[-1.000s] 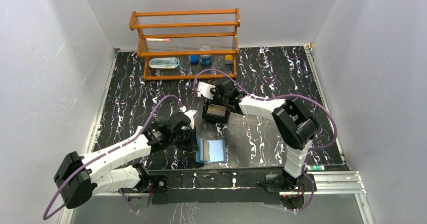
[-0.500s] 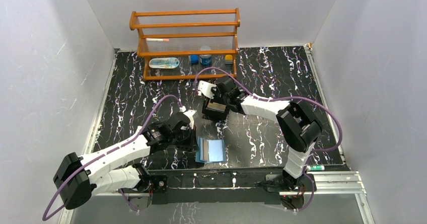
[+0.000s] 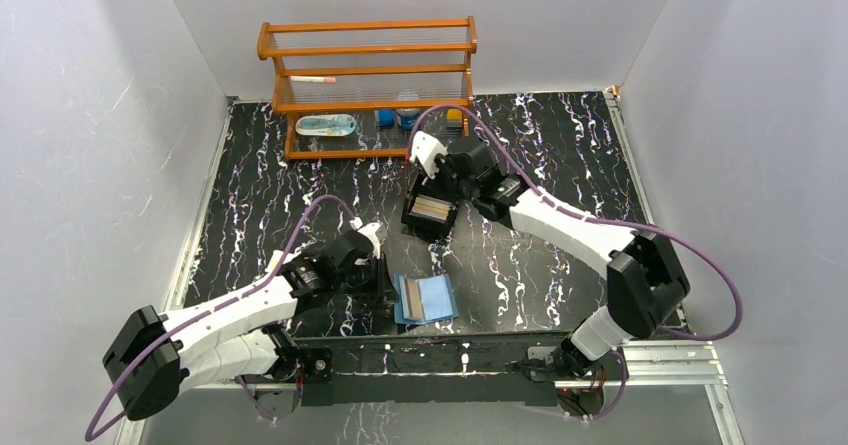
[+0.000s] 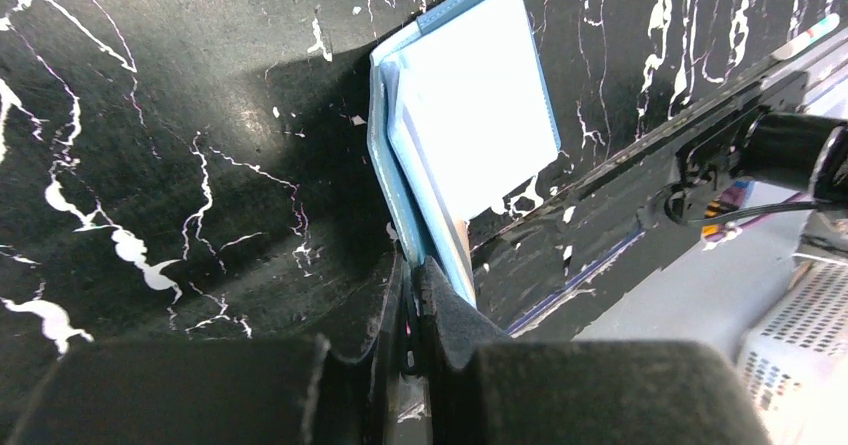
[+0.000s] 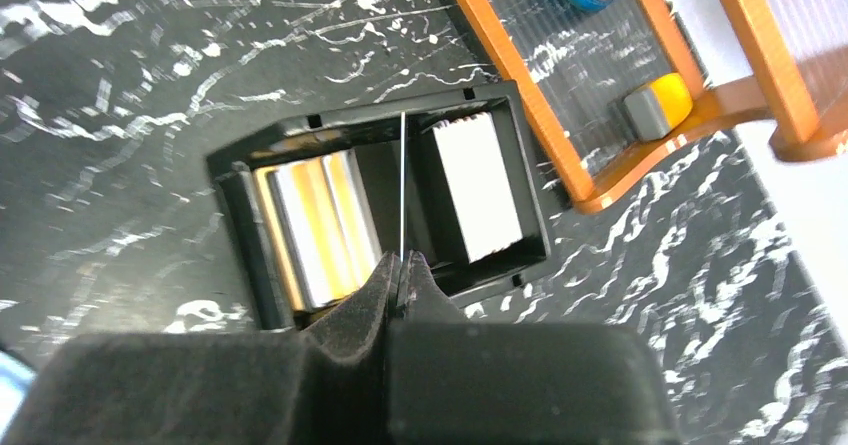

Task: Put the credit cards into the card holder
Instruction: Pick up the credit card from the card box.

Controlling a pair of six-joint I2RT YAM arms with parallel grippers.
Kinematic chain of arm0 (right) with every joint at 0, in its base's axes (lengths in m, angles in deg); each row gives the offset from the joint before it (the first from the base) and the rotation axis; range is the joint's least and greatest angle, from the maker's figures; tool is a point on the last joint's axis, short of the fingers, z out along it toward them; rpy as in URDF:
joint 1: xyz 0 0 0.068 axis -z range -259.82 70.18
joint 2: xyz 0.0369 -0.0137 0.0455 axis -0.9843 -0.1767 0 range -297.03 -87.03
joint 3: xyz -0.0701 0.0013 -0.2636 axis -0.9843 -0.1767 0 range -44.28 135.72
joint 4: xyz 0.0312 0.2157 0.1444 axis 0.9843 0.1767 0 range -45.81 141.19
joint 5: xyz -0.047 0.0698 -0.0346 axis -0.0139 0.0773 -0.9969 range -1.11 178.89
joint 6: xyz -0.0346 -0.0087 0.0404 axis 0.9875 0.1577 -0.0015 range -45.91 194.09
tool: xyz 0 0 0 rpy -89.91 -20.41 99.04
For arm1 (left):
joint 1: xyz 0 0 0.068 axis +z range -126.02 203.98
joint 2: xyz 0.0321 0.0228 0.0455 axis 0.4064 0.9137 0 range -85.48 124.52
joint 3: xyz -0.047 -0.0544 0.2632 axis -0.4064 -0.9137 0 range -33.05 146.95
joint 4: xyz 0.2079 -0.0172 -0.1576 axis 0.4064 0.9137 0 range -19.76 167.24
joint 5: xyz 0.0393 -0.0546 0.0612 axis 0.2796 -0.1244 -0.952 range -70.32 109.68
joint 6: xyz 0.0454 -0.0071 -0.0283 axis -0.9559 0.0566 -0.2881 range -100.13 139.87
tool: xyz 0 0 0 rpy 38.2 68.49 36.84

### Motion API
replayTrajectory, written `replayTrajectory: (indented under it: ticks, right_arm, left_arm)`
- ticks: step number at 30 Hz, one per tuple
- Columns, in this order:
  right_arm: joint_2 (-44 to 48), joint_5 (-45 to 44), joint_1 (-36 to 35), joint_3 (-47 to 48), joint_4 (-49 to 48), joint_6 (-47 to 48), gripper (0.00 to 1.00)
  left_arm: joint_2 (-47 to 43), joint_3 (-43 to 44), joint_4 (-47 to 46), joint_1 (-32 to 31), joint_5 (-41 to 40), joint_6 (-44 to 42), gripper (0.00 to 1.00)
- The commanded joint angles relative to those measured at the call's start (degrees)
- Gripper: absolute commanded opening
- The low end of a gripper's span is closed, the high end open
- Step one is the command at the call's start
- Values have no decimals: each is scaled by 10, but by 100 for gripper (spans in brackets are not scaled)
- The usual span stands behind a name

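The card holder [image 3: 425, 298], a blue wallet, lies open near the table's front edge. My left gripper [image 3: 385, 281] is shut on its left edge. The left wrist view shows the jaws [image 4: 415, 265] pinching the blue flap of the wallet [image 4: 480, 85]. A black two-compartment box [image 3: 430, 215] holds the credit cards: a tan stack [image 5: 315, 220] and a white stack [image 5: 478, 187]. My right gripper [image 3: 446, 185] hangs just above the box. Its jaws [image 5: 402, 260] are shut on one thin card [image 5: 402, 185], seen edge-on over the box's divider.
An orange wooden rack [image 3: 370, 85] stands at the back with small bottles and a yellow item [image 5: 660, 105] on its lower shelf. A pen [image 3: 630, 333] lies on the front rail at the right. Grey walls close in the table on three sides.
My right gripper has risen above the box, holding a thin card. The wallet and my left gripper have shifted slightly to the right.
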Motion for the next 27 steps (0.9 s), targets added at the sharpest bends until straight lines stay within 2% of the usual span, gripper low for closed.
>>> replayTrajectory:
  ticks: [1,4,5,8,11,16,21,27]
  right_arm:
    - [50,13,0,28,48,-198,0]
    - [101,17,0,-17,46,-341,0]
    - [161,43,-3,-86,21,-468,0]
    - [198,47,-27,-136,15,-569,0]
    - [220,24,-67,-188,3,-634,0]
    - [228,-5,-118,-259,-22,-738,0]
    - [207,-18,-157,-296,-41,-760,0]
    - [198,-28,-163,-314,-22,-794,0]
  left_arm:
    - [-19,-26,-67,4,7,60,2]
    - [-5,-23,-32,6,-28,70,5]
    - [19,-22,-4,11,-42,61,7]
    - [22,-28,3,12,-48,56,10]
    - [13,-31,-5,10,-43,53,12]
    - [19,-7,42,11,-69,33,18]
    - [14,-7,46,11,-64,30,18]
    - [37,-9,55,11,-63,20,19]
